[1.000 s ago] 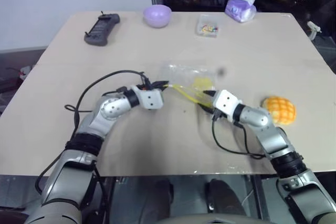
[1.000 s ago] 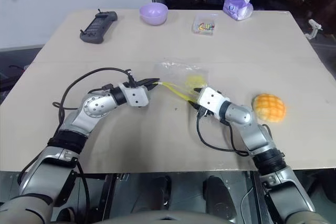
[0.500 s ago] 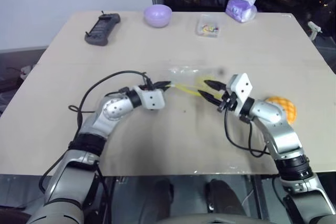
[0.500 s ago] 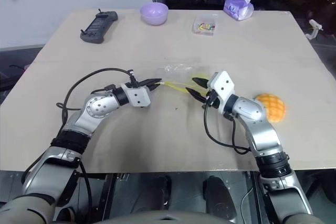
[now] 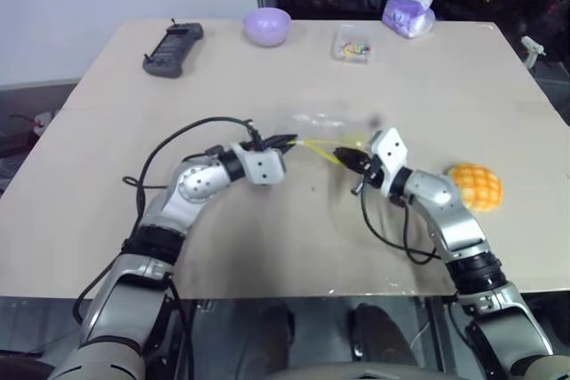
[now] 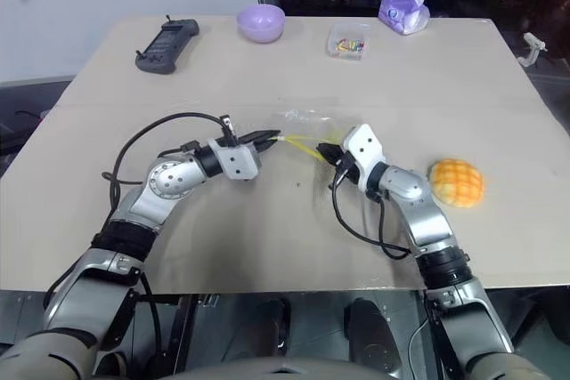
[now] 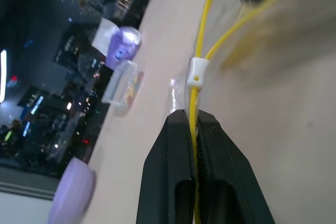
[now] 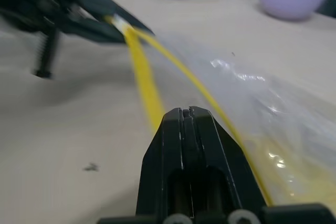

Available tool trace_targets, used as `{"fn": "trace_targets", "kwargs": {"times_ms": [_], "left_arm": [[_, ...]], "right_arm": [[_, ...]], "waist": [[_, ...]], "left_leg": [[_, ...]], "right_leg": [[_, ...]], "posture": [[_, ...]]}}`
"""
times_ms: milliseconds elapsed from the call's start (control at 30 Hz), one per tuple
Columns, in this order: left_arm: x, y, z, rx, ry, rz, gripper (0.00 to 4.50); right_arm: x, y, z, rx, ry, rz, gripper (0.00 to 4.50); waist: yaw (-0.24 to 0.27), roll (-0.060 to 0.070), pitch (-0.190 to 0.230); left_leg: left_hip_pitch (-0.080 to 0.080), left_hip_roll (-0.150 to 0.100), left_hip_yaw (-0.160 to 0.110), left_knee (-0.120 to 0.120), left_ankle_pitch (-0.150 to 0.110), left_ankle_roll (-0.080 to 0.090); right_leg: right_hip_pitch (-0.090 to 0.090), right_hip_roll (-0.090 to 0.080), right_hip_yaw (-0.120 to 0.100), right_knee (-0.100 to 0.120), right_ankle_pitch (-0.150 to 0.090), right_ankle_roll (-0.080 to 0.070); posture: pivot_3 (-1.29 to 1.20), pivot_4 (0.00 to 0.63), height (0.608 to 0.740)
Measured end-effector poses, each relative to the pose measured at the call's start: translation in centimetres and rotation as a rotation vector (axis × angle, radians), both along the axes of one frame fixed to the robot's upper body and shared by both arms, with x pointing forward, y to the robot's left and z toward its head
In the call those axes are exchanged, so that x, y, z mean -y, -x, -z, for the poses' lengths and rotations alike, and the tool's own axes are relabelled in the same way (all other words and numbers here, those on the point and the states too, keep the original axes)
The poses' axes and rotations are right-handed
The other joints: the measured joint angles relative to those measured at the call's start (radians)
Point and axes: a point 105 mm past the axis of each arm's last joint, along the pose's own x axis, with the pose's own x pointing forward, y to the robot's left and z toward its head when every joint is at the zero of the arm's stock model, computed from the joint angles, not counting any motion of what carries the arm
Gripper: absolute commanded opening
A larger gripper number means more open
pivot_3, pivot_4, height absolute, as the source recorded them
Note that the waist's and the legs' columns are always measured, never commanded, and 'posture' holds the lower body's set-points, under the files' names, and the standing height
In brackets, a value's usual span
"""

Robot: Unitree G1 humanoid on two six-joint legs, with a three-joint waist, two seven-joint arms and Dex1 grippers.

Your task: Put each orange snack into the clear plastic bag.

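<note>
The clear plastic bag (image 5: 322,122) hangs from my left gripper over the middle of the table (image 5: 267,246). Its yellow strip (image 7: 195,103) splits into two lips past a white slider. My left gripper (image 5: 289,141) is shut on the strip's left end. My right gripper (image 5: 346,157) is shut, and one lip of the strip runs on each side of its fingertips (image 8: 173,116). The bag's crinkly film (image 8: 273,108) trails beyond them. One orange snack (image 5: 474,186), a rounded bun with a grid pattern, lies on the table to the right of my right arm, apart from both grippers.
Along the far edge stand a black controller (image 5: 173,49), a lilac bowl (image 5: 267,26), a small clear box of colourful bits (image 5: 354,44) and a purple tissue pack (image 5: 409,13). Black cables loop from both wrists over the near table.
My right gripper, open half a second ago, has closed between the two lips of the bag's yellow strip and rolled its wrist. The left gripper has kept its hold and place.
</note>
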Motion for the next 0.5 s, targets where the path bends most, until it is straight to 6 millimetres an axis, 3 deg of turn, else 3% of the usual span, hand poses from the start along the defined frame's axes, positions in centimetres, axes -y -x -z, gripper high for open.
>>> {"fn": "trace_targets", "kwargs": {"times_ms": [133, 233, 267, 400, 500], "left_arm": [[1.2, 0.9, -0.1, -0.012, 0.031, 0.054, 0.00], [2.4, 1.6, 0.4, -0.038, 0.029, 0.099, 0.00], [2.8, 1.8, 0.5, -0.044, 0.029, 0.110, 0.00], [2.7, 1.6, 0.6, -0.056, 0.025, 0.094, 0.00], [2.4, 1.3, 0.8, -0.057, 0.011, 0.065, 0.00]], "right_arm": [[-0.1, -1.7, 0.4, 0.009, 0.063, 0.070, 0.04], [-0.6, -3.1, 0.0, 0.138, 0.261, 0.095, 0.04], [-0.9, -3.4, -0.3, 0.206, 0.323, 0.097, 0.60], [-1.0, -4.0, -0.5, 0.316, 0.385, 0.128, 2.12], [-0.8, -4.2, -1.1, 0.381, 0.400, 0.143, 3.67]], "waist": [[-0.001, 0.000, 0.000], [-0.001, 0.000, 0.000], [0.000, 0.000, 0.000], [0.000, 0.000, 0.000], [-0.001, 0.000, 0.000]], "left_leg": [[0.000, 0.000, 0.000, 0.000, 0.000, 0.000], [0.000, 0.000, 0.000, 0.000, 0.000, 0.000], [0.000, 0.000, 0.000, 0.000, 0.000, 0.000], [0.000, 0.000, 0.000, 0.000, 0.000, 0.000], [0.000, 0.000, 0.000, 0.000, 0.000, 0.000]], "right_leg": [[0.000, 0.000, 0.000, 0.000, 0.000, 0.000], [0.000, 0.000, 0.000, 0.000, 0.000, 0.000], [0.000, 0.000, 0.000, 0.000, 0.000, 0.000], [0.000, 0.000, 0.000, 0.000, 0.000, 0.000], [0.000, 0.000, 0.000, 0.000, 0.000, 0.000]], "posture": [[0.00, 0.150, 0.736], [0.00, 0.150, 0.736], [0.00, 0.150, 0.736], [0.00, 0.150, 0.736], [0.00, 0.150, 0.736]]}}
